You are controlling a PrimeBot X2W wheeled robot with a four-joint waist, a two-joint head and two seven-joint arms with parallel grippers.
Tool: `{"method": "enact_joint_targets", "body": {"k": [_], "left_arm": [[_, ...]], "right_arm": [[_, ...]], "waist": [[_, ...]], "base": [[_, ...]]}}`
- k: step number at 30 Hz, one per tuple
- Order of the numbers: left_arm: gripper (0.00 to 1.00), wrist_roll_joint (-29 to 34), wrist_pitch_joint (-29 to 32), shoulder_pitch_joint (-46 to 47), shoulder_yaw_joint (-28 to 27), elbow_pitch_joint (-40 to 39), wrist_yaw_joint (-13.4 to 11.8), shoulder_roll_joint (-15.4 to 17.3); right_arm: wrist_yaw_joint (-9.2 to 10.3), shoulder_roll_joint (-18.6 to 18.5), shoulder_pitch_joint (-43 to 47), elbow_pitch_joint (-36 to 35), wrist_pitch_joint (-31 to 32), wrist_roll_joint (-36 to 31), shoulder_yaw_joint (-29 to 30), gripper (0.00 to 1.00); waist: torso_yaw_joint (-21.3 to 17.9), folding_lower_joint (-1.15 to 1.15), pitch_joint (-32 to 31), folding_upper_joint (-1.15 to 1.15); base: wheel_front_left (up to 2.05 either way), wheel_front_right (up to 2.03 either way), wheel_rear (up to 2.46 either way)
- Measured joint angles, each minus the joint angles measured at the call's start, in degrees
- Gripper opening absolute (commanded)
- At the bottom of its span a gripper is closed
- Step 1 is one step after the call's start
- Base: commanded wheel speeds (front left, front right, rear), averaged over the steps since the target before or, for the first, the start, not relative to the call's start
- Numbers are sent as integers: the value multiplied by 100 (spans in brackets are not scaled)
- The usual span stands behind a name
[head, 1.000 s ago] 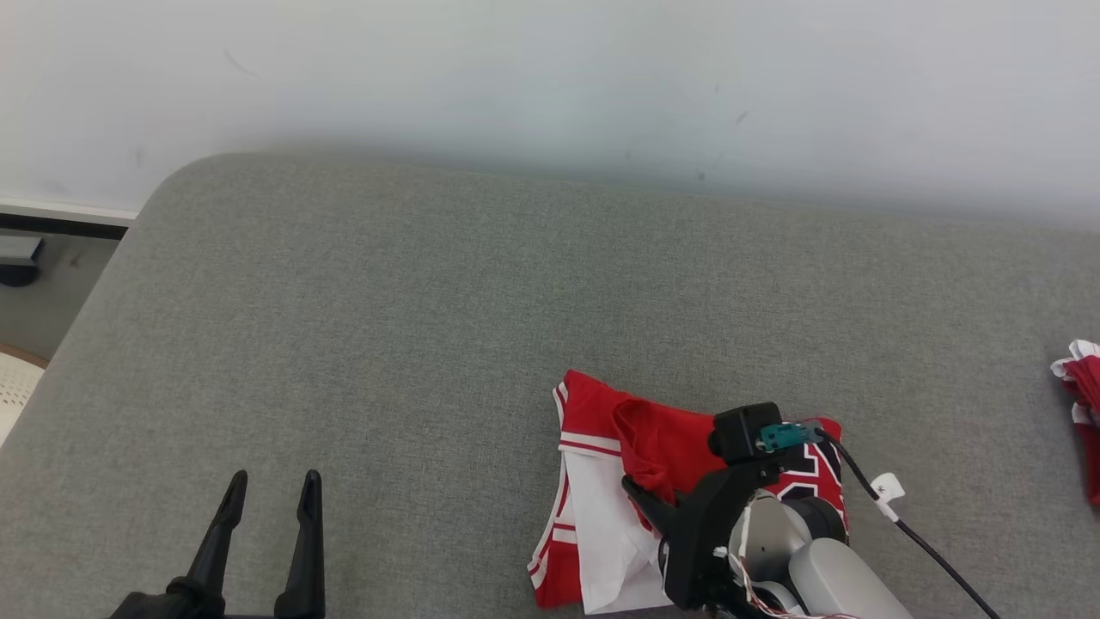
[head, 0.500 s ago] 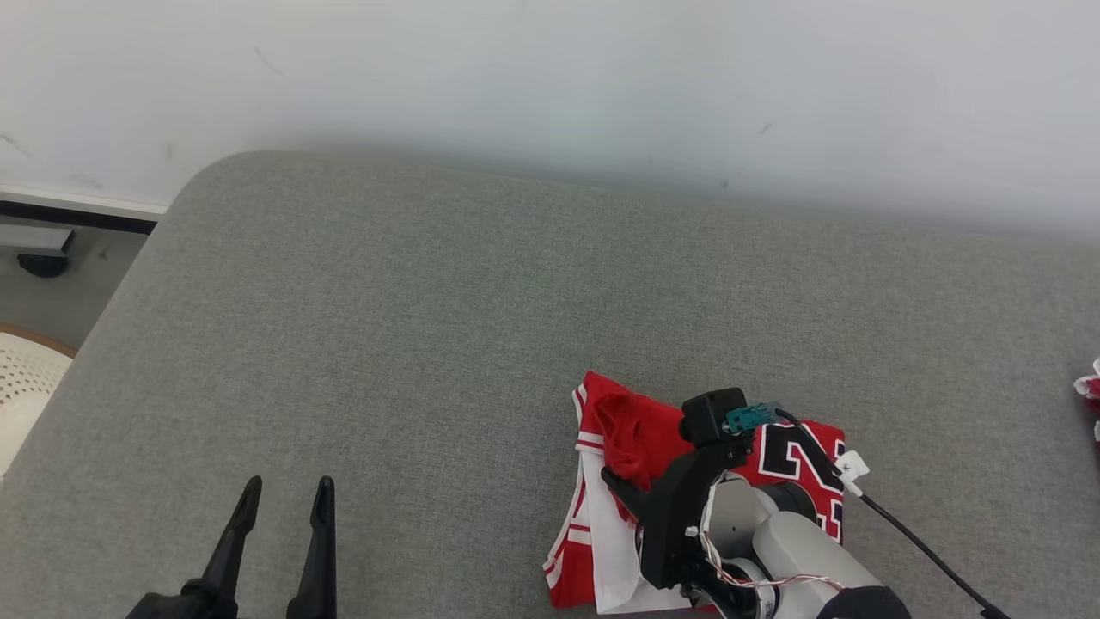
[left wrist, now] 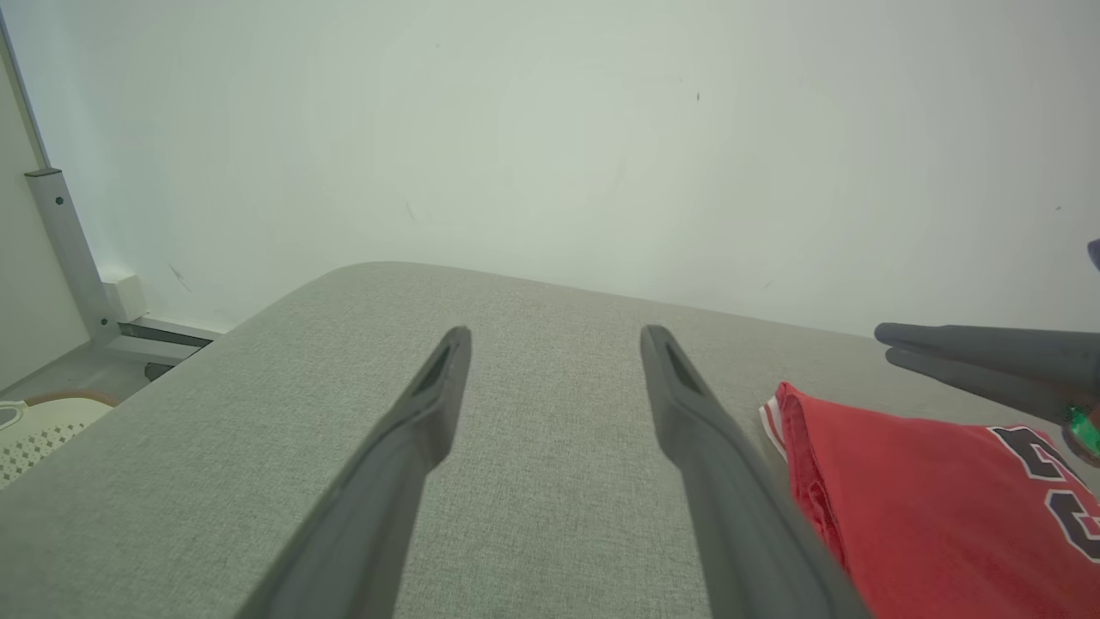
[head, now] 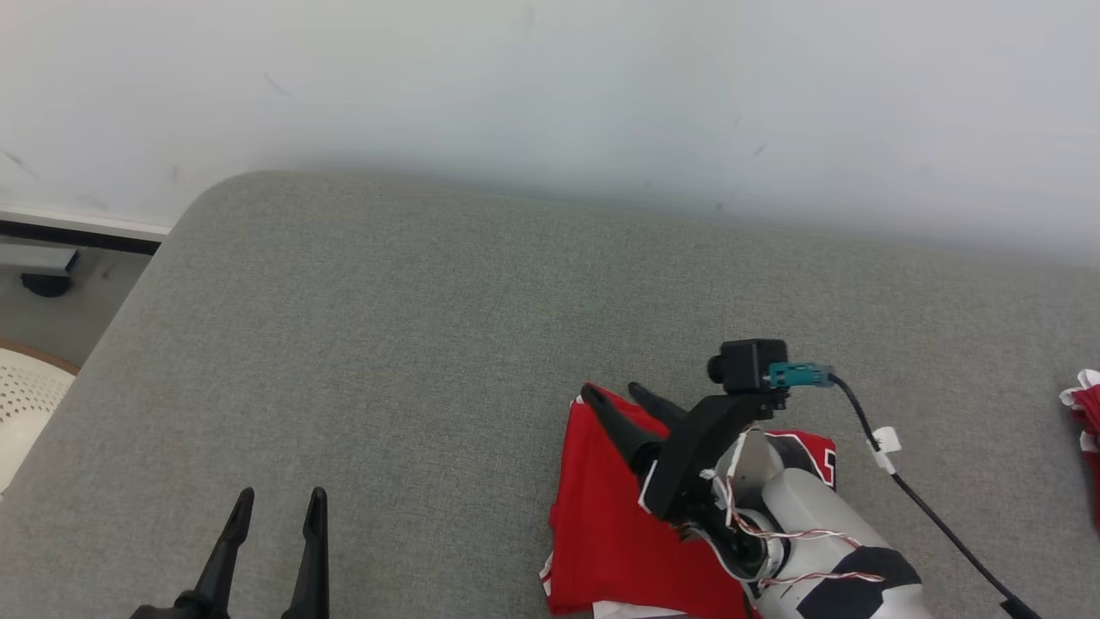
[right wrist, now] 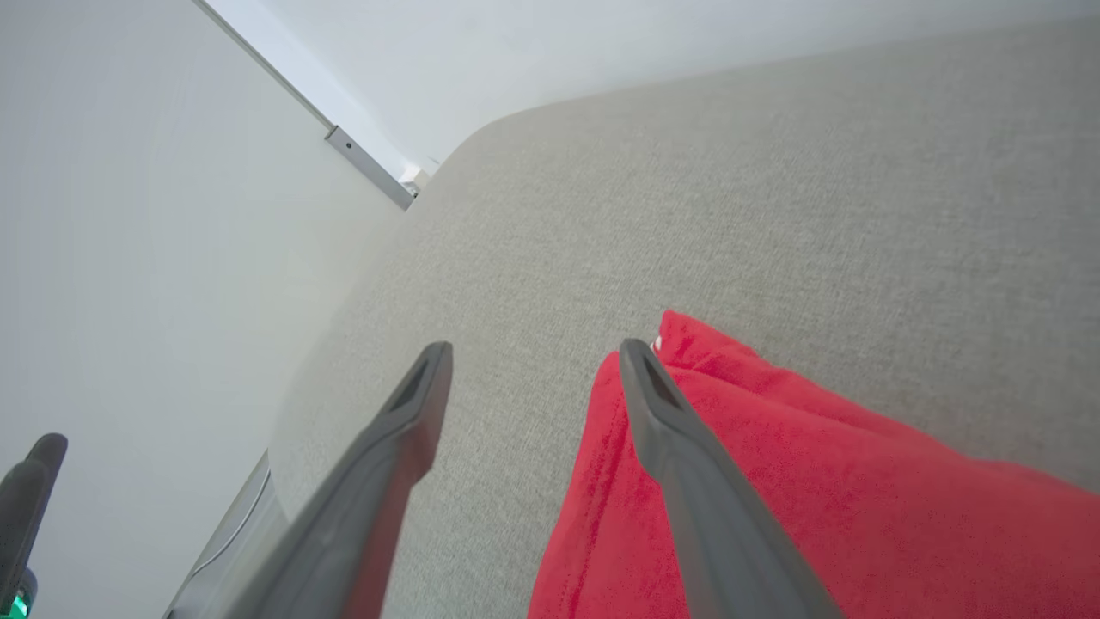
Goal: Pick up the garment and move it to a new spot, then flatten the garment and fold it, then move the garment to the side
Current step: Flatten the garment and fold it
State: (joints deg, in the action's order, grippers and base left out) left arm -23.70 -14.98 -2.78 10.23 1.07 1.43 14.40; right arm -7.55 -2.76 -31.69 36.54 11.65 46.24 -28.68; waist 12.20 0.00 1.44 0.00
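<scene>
The garment point(head: 614, 524) is a red jersey with white trim and dark lettering, lying folded on the grey padded surface point(head: 430, 344) at the lower middle-right of the head view. Above its far-left corner my right gripper point(head: 614, 394) stands open with nothing between its fingers; the right wrist view shows the red cloth point(right wrist: 773, 481) under and beside the right finger. My left gripper point(head: 277, 502) rests open at the lower left, well apart from the jersey. In the left wrist view the jersey point(left wrist: 928, 499) lies to the right of the open left gripper point(left wrist: 554, 340).
A second red and white cloth point(head: 1084, 404) lies at the right edge of the surface. A white wall point(head: 550, 86) runs along the far side. Floor and a pale perforated object point(head: 21, 404) lie past the left edge. A black cable point(head: 928, 516) trails from my right wrist.
My right gripper has let go of the red fold and opened, lifting toward the jersey's far-left corner. The fold now lies flat over the white part. The head camera has shifted slightly.
</scene>
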Motion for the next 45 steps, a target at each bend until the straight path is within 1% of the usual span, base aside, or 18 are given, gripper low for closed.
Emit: {"method": "enact_joint_targets", "body": {"k": [2, 4, 6, 8, 10, 12, 13, 15, 16, 18, 21, 25, 29, 32, 38, 45], "left_arm": [[100, 1, -5, -74, 1, -32, -25, 16], [100, 1, -4, -89, -4, -62, -43, 33], [100, 1, 1, -120, 3, -101, -45, 42], [100, 1, 14, -192, 20, -114, -52, 45], [100, 1, 20, -195, 35, -127, -63, 47], [100, 0, 20, -196, 41, -130, -89, 47], [100, -8, 20, -196, 27, -127, -92, 43], [100, -59, 19, -196, -3, -120, -96, 15], [100, -59, 19, -196, -3, -120, -96, 15], [100, -80, 18, -197, -69, -99, -114, -22], [100, -115, 10, -199, -142, -25, -126, -127], [100, -166, -5, -209, -346, 24, -83, -283], [100, -91, -5, -266, -545, 60, 78, -405], [100, 3, -7, -335, -688, 157, 187, -500], [100, 138, -7, -464, -900, 330, 419, -645], [100, 296, -5, -514, -1036, 415, 557, -694]], "right_arm": [[0, -2, -5, 97, -127, -311, 382, 100], [0, -4, 6, 213, -243, -817, 909, 100], [0, -23, 69, 248, -314, -1405, 1560, 100], [0, -36, 285, 94, -309, -1861, 2217, 100], [0, -32, 580, -286, -281, -2338, 2757, 100], [0, -29, 914, -858, -223, -2831, 3201, 100], [0, -26, 1330, -1496, -162, -3100, 3505, 100], [0, -25, 1772, -2089, -187, -3214, 3645, 100], [0, -25, 1772, -2089, -187, -3214, 3645, 100], [0, -19, 2184, -2551, -328, -3240, 3700, 100], [0, -14, 2678, -3048, -691, -3266, 3621, 100], [0, -13, 3092, -3274, -1166, -3268, 3448, 100], [0, -10, 3306, -3182, -1574, -3343, 3301, 100], [0, -10, 3388, -2936, -1714, -3426, 3254, 100], [0, -9, 3356, -2458, -1726, -3783, 3033, 100], [0, -11, 3177, -2368, -1772, -3804, 3016, 100]], "waist": [[-35, 0, -35, 0], [-77, 0, -67, 0], [-127, 0, -92, 0], [-175, 0, -120, 0], [-225, 0, -149, 0], [-277, 0, -175, 0], [-335, 0, -192, 0], [-400, 0, -206, 0], [-400, 0, -206, 0], [-470, 0, -220, 0], [-578, 0, -242, 0], [-725, 0, -267, 0], [-843, 0, -306, 0], [-907, 0, -347, 0], [-1018, 0, -394, 0], [-1029, 0, -385, 0]], "base": [[0, 0, 0], [0, 0, 0], [0, 0, 0], [0, 0, 0], [0, 0, 0], [0, 0, 0], [0, 0, 0], [0, 0, 0], [0, 0, 0], [0, 0, 0], [0, 0, 0], [0, 0, 0], [0, 0, 0], [0, 0, 0], [0, 0, 0], [0, 0, 0]]}}
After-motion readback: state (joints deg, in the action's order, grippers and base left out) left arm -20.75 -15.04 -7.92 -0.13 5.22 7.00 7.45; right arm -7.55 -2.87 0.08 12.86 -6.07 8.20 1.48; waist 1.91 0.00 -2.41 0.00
